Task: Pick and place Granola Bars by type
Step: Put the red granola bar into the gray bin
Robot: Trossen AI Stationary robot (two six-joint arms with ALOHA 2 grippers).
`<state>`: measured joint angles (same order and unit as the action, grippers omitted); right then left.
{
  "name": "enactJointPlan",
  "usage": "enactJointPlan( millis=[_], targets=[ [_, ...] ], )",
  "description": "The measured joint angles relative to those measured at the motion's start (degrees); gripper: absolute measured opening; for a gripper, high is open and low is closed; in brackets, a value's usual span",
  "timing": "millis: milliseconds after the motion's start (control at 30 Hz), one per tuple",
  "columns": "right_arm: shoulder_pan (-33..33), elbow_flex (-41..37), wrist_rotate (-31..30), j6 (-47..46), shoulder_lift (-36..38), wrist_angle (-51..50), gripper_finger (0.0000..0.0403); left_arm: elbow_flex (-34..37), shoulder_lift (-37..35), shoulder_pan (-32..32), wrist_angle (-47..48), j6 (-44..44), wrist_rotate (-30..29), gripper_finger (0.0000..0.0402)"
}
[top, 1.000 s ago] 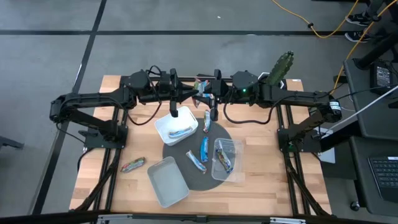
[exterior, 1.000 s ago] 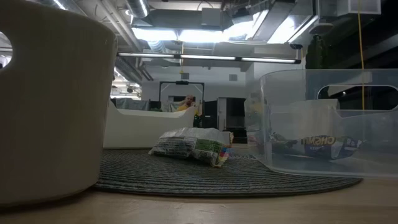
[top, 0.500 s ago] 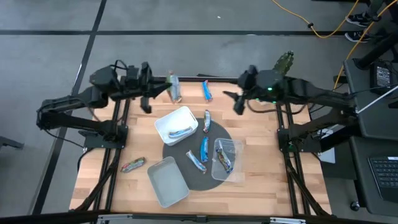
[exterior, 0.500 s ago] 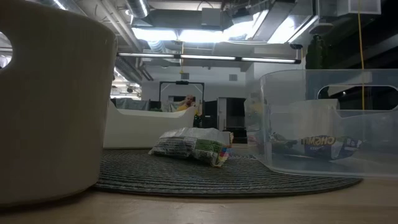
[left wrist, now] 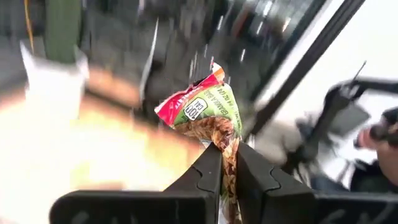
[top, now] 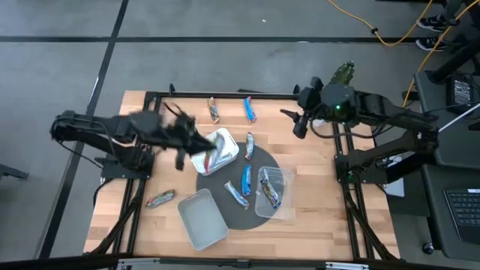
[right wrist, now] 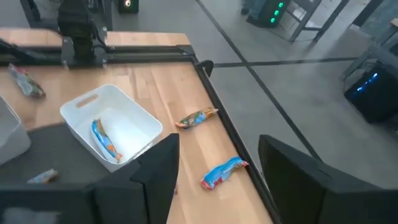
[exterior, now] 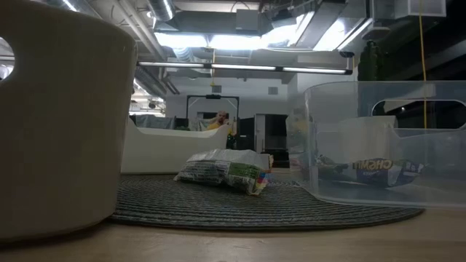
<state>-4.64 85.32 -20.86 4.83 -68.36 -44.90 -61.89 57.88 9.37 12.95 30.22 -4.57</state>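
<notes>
My left gripper (top: 183, 147) is just left of the white tub (top: 214, 152), blurred, and shut on a granola bar in a red and green wrapper (left wrist: 204, 107). My right gripper (top: 299, 124) hangs open and empty near the far right of the table. An orange bar (top: 214, 110) and a blue bar (top: 249, 109) lie flat near the far edge. More bars (top: 245, 178) lie on the round dark mat (top: 225, 180). One bar lies in the white tub (right wrist: 103, 140), and one lies in the clear tub (top: 270, 192). A red-brown bar (top: 160, 199) lies at the left. My left gripper pinches the red and green bar (left wrist: 225, 144) near its middle between its two fingers (left wrist: 210, 167). One end of the wrapper stands out past the fingertips, clear of the table. From which side the fingers come, the blur hides.
A grey tub (top: 202, 218) stands near the front left of the mat. In the low view a white tub wall (exterior: 58, 116) fills the left and the clear tub (exterior: 386, 145) the right, with a bar (exterior: 226, 171) on the mat between. The black frame rail (top: 225, 94) runs along the far edge.
Both grippers have drawn apart from the far middle of the table. My left gripper swung toward the left edge, then toward the near side and down to the white tub, moving fast. My right gripper went toward the right edge. The two bars at the far edge came into view.
</notes>
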Motion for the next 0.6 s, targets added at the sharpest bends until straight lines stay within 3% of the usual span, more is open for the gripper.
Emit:
enactJointPlan(
  millis=[133, 400, 600],
  targets=[
    [0.0, -1.3, 0.0, 3.4, -0.2, 0.6, 0.0221, 0.1, 5.4, 6.6, 4.8, 10.0, -1.6, 0.0019],
    [-0.1, -3.1, 3.3, 7.5, -0.4, 1.4, 0.0221, 0.1, 12.2, 17.3, 0.9, 28.2, -4.8, 0.0019],
    [-0.1, -3.2, 5.5, 6.7, -0.9, 5.6, 0.0221, 0.3, 16.8, 25.4, 6.9, 35.4, -9.2, 0.0019]
  ],
)
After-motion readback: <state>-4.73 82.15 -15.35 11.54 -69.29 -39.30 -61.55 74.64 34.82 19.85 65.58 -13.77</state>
